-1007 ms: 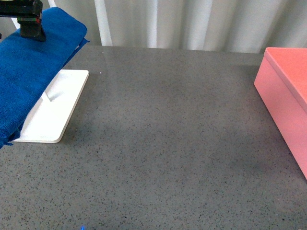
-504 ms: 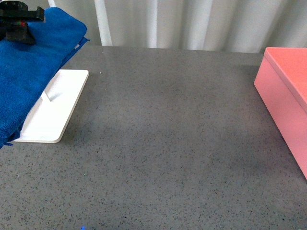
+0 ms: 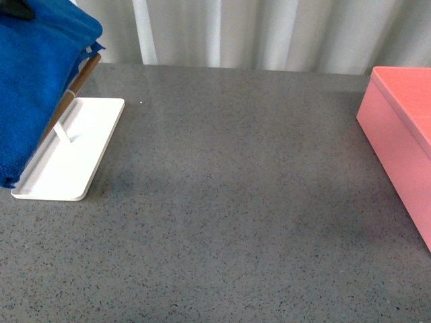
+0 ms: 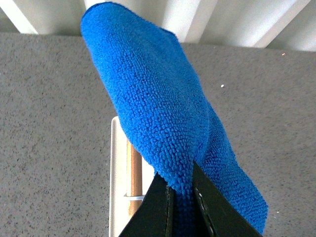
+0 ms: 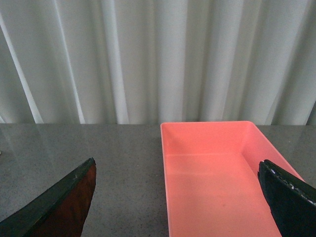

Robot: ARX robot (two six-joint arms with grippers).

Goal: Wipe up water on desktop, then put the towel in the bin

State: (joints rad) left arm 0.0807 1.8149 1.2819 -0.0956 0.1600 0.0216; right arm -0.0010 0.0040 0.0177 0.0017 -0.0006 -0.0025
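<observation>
- Left wrist view: the left gripper [image 4: 181, 183] is clenched on the towel [image 4: 158, 108], its two black fingers [image 4: 157, 210] pressed together with a fold of the blue pile pinched between their tips.
- From that pinch the towel rises away from the gripper in one thick, humped fold towards the curtain [image 4: 237, 22].
- Under the towel a wooden bar [image 4: 133, 170] shows, standing over a white tray [image 4: 116, 197]. Whether the cloth rests on the bar cannot be told.
- Front view: the towel sits at the far left corner of the desk [image 3: 236, 202], hanging over the left side of the white tray. Its right edge runs along the slanted wooden bar, whose far end is bare.
- Only a dark scrap of the left gripper shows at the top of the towel in this view.
- The bin [image 3: 397, 134] stands at the right edge of the desk, well apart from the towel, with bare speckled surface between them.
- Right wrist view: the right gripper [image 5: 176, 165] is spread wide and holds nothing. It hangs above the desk's right edge, with the bin's open top between and beyond its fingers.
</observation>
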